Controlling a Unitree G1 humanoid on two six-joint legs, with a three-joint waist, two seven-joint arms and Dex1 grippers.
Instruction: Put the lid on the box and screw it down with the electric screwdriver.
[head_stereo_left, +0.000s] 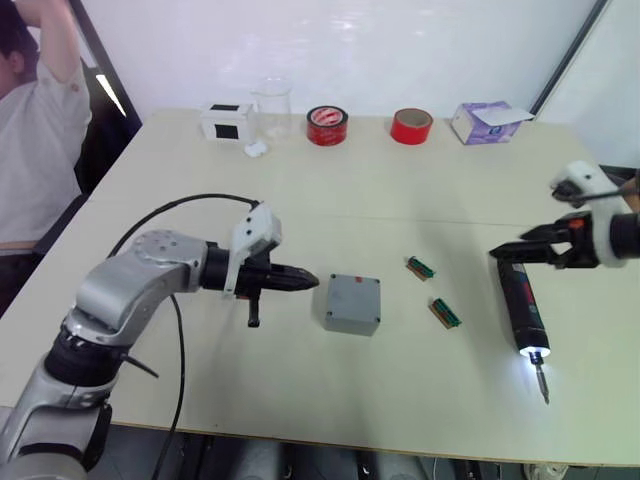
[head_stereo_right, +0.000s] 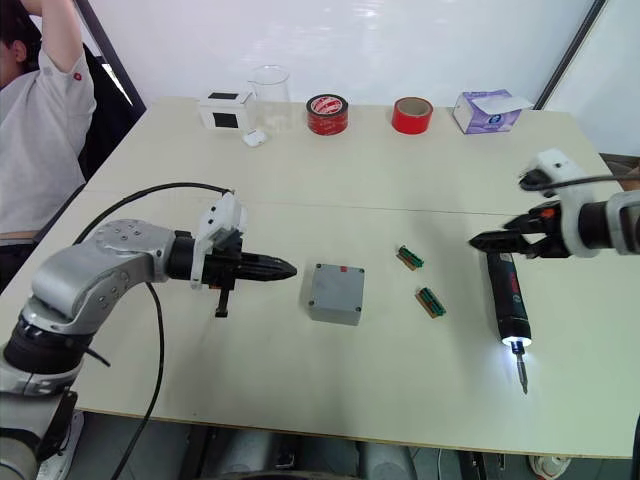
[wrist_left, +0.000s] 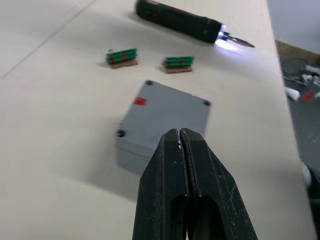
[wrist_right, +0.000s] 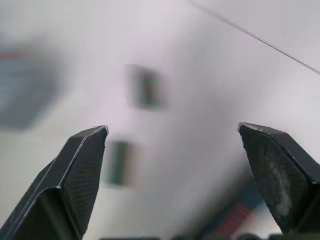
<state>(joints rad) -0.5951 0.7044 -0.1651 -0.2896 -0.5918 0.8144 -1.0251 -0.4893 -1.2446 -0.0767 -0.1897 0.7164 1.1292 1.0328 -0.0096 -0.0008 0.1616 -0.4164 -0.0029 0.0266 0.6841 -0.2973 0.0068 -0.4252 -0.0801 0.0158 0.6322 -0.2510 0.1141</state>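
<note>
Bright, even room light; the electric screwdriver (head_stereo_left: 524, 306) tip glows, and the right wrist view is blurred.

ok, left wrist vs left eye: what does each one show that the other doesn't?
Left wrist only: the left gripper's fingers pressed shut, from close up.
Left eye only: the open right gripper, two red tape rolls, purple tissue box, a person.
Both: box, lit electric screwdriver, two green pieces.

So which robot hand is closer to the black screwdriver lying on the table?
The right. The right gripper hangs open right by the electric screwdriver's back end. The left gripper, shut, is across the table, beyond the box.
</note>
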